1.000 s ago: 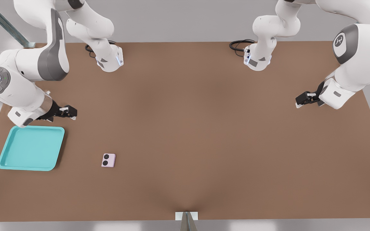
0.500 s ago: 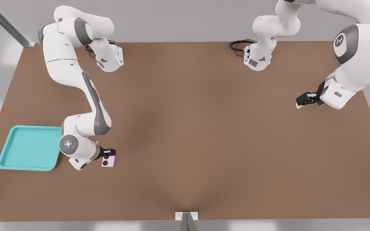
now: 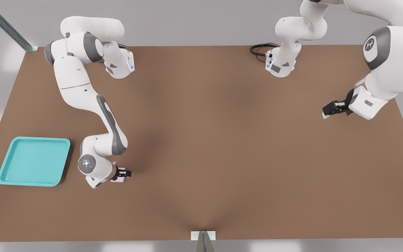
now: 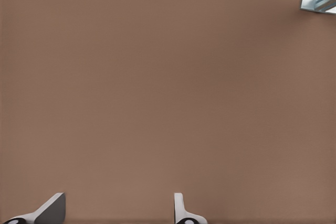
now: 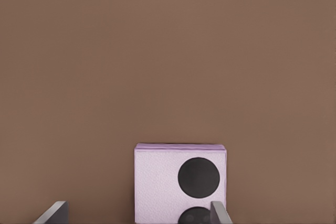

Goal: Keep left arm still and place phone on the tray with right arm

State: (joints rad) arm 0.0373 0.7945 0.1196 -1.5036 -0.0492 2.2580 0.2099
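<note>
The pale pink-lilac phone (image 3: 119, 180) lies flat on the brown table, mostly covered by the right arm's wrist in the front view. In the right wrist view the phone (image 5: 180, 182) shows its two black lenses. My gripper (image 3: 123, 173) hangs right over it, open. In the right wrist view the gripper (image 5: 137, 213) is off-centre over the phone, one fingertip (image 5: 220, 212) overlapping the phone's edge and the other well apart from it. The turquoise tray (image 3: 30, 161) sits empty to the front view's left of the phone, a short gap from the wrist.
The parked arm (image 3: 387, 66) stands at the front view's right with its gripper (image 3: 332, 107) above the table. Both arm bases and a black cable (image 3: 262, 49) are at the far edge. A small white bracket (image 3: 203, 235) sits at the near edge.
The right arm has swung from beside the tray's far corner over to the phone, then shifted a little further so its gripper now covers the phone. Phone and tray have not moved.
</note>
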